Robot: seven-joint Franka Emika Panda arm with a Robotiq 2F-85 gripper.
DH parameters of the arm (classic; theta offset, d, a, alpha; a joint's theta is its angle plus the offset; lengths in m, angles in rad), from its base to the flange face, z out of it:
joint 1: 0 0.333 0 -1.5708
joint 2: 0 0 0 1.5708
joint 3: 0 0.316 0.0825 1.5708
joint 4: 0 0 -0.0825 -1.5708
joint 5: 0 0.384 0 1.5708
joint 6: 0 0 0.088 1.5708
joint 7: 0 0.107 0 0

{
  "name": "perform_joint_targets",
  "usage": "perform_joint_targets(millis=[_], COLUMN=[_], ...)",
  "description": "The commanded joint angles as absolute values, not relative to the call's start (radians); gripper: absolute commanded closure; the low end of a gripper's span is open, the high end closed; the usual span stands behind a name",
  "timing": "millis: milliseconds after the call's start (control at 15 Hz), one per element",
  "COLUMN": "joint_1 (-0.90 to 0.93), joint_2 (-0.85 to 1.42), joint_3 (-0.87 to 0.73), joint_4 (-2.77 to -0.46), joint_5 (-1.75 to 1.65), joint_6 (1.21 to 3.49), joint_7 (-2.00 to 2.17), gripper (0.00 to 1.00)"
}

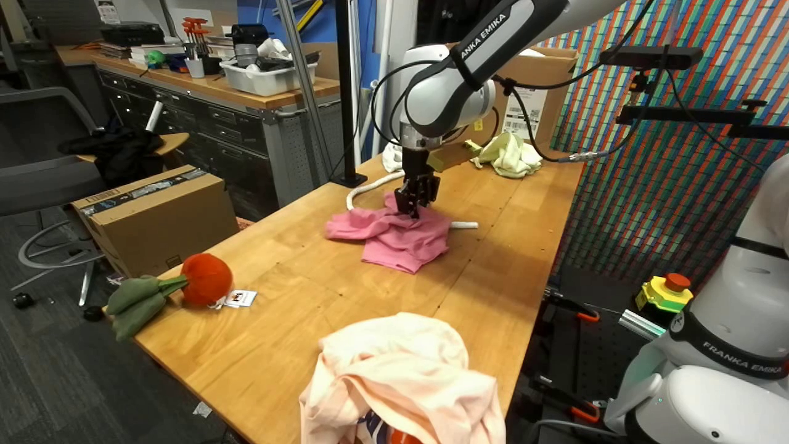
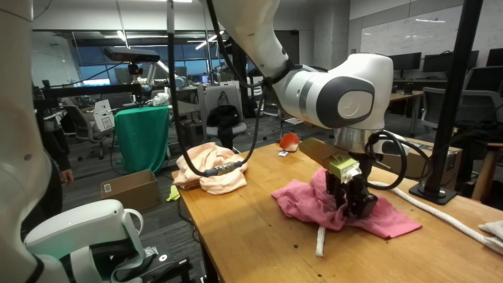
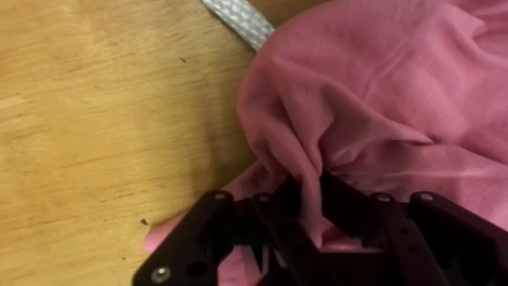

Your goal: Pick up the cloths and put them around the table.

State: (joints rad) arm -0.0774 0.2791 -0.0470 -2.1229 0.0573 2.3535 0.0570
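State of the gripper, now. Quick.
Black two-fingered gripper: closed, holding a pinched fold of the crumpled magenta-pink fabric cloth.

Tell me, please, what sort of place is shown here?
Most likely a robotics lab or workshop: there is a robot arm, what looks like an emergency-stop button, and a drawer-lined workbench.

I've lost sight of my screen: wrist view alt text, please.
The black two-fingered gripper pinches a fold of crumpled magenta-pink cloth at the bottom. The light honey-brown wooden table shows at left; a white braided rope meets the cloth's edge near top centre.
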Motion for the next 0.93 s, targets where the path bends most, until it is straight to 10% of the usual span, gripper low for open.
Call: perform_joint_targets(millis=[0, 867], joint_1=[-0.060, -0.069], joint_2=[0.223, -0.135], joint_3=[-0.056, -0.063], joint_4=[-2.153, -2.259], joint_5=[0.022, 0.031], joint_6=[2.352, 2.301], joint_7=[0.063, 0.021], gripper=[0.90, 0.91])
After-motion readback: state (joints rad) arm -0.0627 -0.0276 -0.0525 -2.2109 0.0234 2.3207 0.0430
